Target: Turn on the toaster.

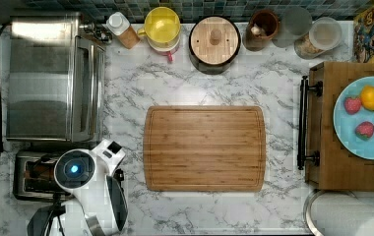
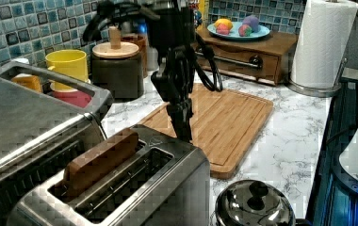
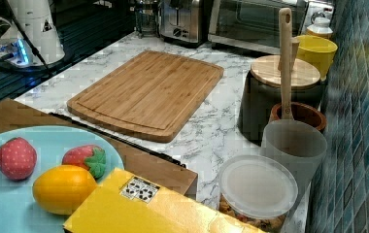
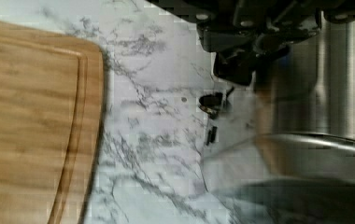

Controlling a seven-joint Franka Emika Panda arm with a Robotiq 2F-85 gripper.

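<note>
The toaster [image 2: 139, 188] is a small brushed-steel pop-up model in the left view's foreground, with a brown slice [image 2: 99, 160] standing in one of its two slots. My gripper [image 2: 184, 133] points straight down just beyond the toaster's far end, fingers pressed together and holding nothing. In the wrist view the gripper [image 4: 234, 70] hangs over the marble beside the toaster's steel body [image 4: 306, 98], with a small black part [image 4: 211, 101] just below the tips. In the top view the white arm [image 1: 94, 179] covers the toaster's [image 1: 30, 177] right end.
A large toaster oven [image 1: 52, 78] stands right beside the toaster. A bamboo cutting board [image 1: 204, 147] lies mid-counter. Jars, a yellow mug [image 1: 163, 24] and a lidded pot [image 1: 214, 42] line the tiled wall. A wooden drawer box [image 1: 332, 147] carries a plate of toy fruit.
</note>
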